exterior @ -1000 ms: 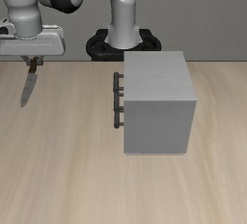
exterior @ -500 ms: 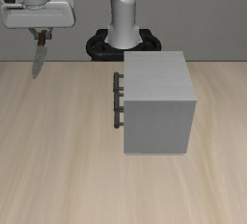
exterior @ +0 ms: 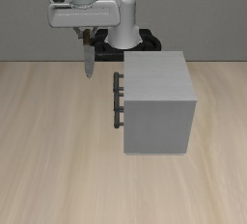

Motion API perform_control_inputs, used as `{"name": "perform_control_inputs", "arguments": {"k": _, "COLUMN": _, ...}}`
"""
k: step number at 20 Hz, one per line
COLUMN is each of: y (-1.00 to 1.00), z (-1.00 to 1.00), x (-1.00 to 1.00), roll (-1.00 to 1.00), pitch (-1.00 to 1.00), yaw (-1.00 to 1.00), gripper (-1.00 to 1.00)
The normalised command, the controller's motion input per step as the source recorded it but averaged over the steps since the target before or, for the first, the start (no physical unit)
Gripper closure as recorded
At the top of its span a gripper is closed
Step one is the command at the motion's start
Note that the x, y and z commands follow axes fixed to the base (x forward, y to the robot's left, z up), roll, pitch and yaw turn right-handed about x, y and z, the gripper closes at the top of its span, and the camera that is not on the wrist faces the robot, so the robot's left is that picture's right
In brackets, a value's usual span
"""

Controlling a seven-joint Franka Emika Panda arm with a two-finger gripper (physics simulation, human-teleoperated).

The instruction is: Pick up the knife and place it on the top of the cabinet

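Note:
The knife (exterior: 88,58) hangs point down in the air, brown handle up and grey blade below. My gripper (exterior: 85,36) is shut on its handle, high above the wooden table. The grey cabinet (exterior: 159,100) stands right of centre, with its flat top (exterior: 159,79) facing up and dark drawer handles (exterior: 120,100) on its left face. In the exterior view the knife is up and to the left of the cabinet, a short way from its upper left corner.
The robot's base (exterior: 123,41) stands behind the cabinet at the table's far edge. Bare wooden table (exterior: 58,160) spreads to the left of the cabinet and in front of it.
My gripper has carried the knife upward and then toward the exterior view's right, from the far left of the table to near the cabinet's upper left corner.

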Motion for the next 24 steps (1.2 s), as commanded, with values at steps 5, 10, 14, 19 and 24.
{"name": "perform_control_inputs", "arguments": {"k": 5, "y": 1.00, "z": 0.00, "x": 0.00, "roll": 0.00, "pitch": 0.00, "yaw": 0.00, "gripper": 1.00}}
{"name": "perform_control_inputs", "arguments": {"k": 10, "y": 1.00, "z": 0.00, "x": 0.00, "roll": 0.00, "pitch": 0.00, "yaw": 0.00, "gripper": 1.00}}
{"name": "perform_control_inputs", "arguments": {"k": 14, "y": 0.75, "z": 0.00, "x": -0.25, "roll": 0.00, "pitch": 0.00, "yaw": 0.00, "gripper": 1.00}}
{"name": "perform_control_inputs", "arguments": {"k": 19, "y": 0.00, "z": 0.00, "x": -0.20, "roll": 0.00, "pitch": 0.00, "yaw": 0.00, "gripper": -1.00}}
{"name": "perform_control_inputs", "arguments": {"k": 24, "y": 0.00, "z": 0.00, "x": 0.00, "roll": 0.00, "pitch": 0.00, "yaw": 0.00, "gripper": -1.00}}
